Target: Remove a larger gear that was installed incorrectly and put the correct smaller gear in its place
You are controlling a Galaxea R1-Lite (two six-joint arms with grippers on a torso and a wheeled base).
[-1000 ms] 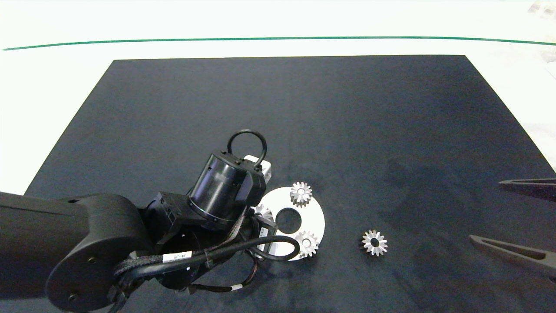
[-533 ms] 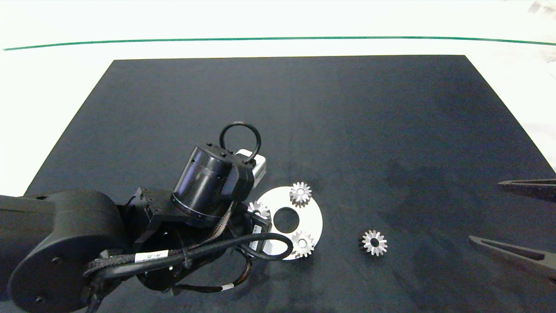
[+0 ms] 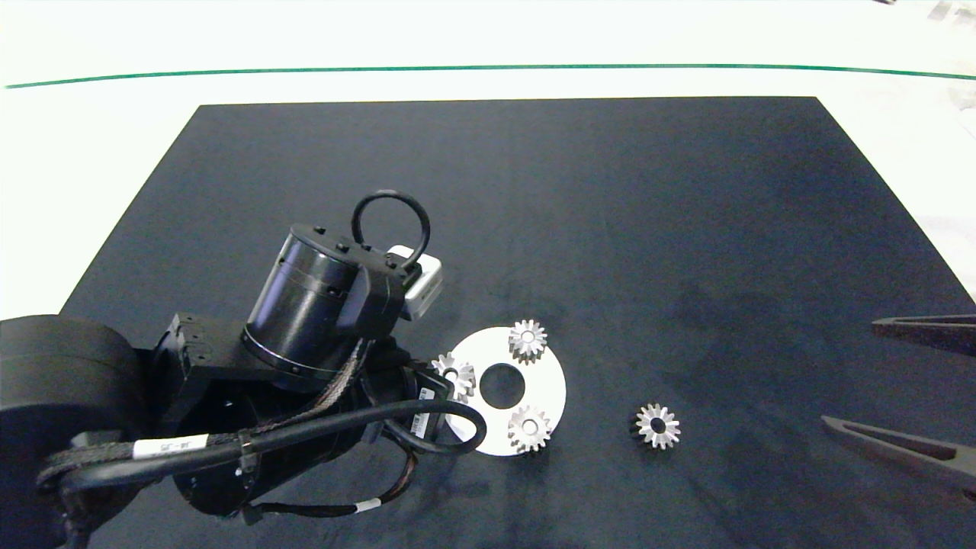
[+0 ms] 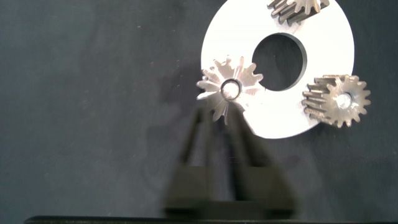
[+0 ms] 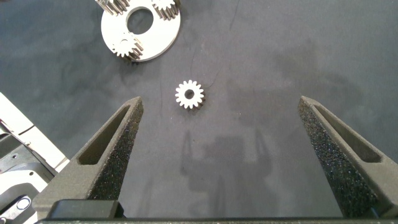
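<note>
A white disc with a centre hole lies on the black mat and carries three silver gears. The gear at its left rim overhangs the edge and looks the widest, so I take it as the larger gear. A loose smaller gear lies on the mat right of the disc, seen too in the right wrist view. My left arm hangs just left of the disc and hides its gripper. My right gripper stands open at the right edge, well away from the loose gear.
Two more gears sit on the disc, one at the far rim and one at the near rim. The black mat lies on a white table with a green line along the back.
My left arm has drawn back to the left, uncovering the gear at the disc's left rim. The disc has slid slightly left. The right gripper has not moved.
</note>
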